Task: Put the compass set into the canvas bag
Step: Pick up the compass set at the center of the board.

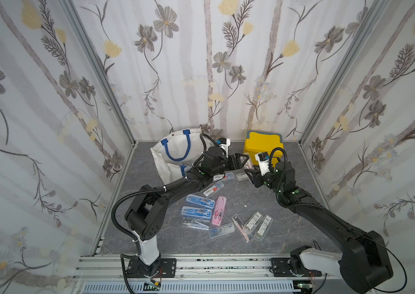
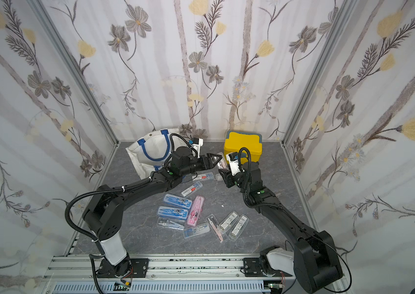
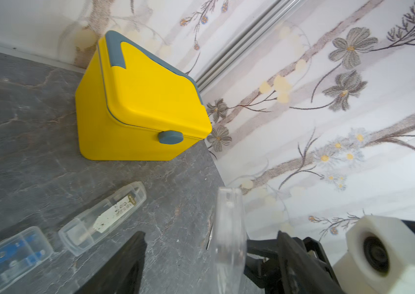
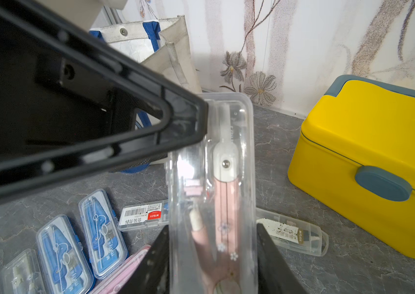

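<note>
Grey, stone-patterned table (image 1: pixel 239 203) carries everything. The biggest piece, the canvas bag (image 1: pixel 176 150), slumps on it behind the left gripper (image 1: pixel 246 161), on the side away from the right jaws. It is soft white fabric with its mouth sagging, so I judge it will give rather than stand open. The yellow box (image 1: pixel 262 145) sits closed just beyond the right gripper (image 4: pixel 212 229).

Between the two sets of jaws, raised off the table, is the compass set (image 4: pixel 214 178), a clear plastic case standing on end. The right jaws are clamped on its lower end across the narrow width. The left jaws stand apart around its upper end, one tip touching the case's edge in the right wrist view, and they do not grip it yet.

The case looks light, rigid and slick, with thin walls that may flex or pop open under a hard squeeze. The safest hold is probably across the flat faces near the middle, not at a rounded end.

Inside it lies a pink compass (image 4: pixel 224 203), loose enough, I would guess, to rattle and shift the balance. Other cases (image 1: pixel 201 211) lie scattered on the table below both jaws.
</note>
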